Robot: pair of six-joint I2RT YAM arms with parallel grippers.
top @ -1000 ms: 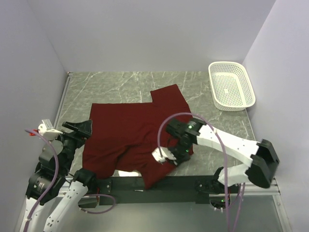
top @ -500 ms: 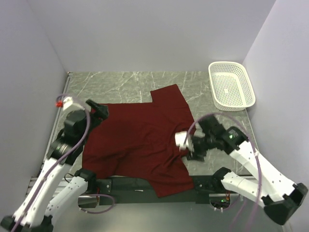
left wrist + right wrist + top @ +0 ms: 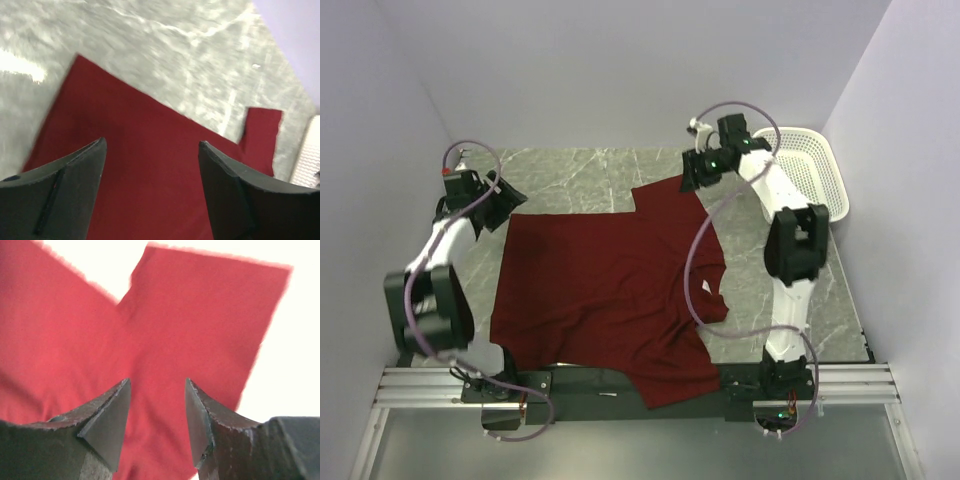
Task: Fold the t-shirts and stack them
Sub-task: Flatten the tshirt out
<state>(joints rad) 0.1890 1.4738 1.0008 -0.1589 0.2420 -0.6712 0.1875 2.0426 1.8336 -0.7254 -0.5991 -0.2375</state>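
Note:
The dark red t-shirt [image 3: 605,290] lies spread on the marble table, with its small white neck label [image 3: 706,287] at the right and one sleeve [image 3: 670,200] pointing to the far side. My left gripper [image 3: 506,196] hovers open over the shirt's far left corner. In the left wrist view the cloth [image 3: 125,125] shows between the spread fingers of the gripper [image 3: 152,143]. My right gripper [image 3: 691,180] hangs open just above the far sleeve. The right wrist view shows that sleeve [image 3: 210,315] beyond the empty gripper [image 3: 157,383].
A white mesh basket [image 3: 817,190] stands at the far right, partly behind the right arm. The shirt's near edge [image 3: 665,385] hangs over the black front rail. Walls close the table on the left, the far side and the right.
Both arms swung toward the far side of the table. The right gripper let go of the cloth it held and opened. The shirt now lies flatter.

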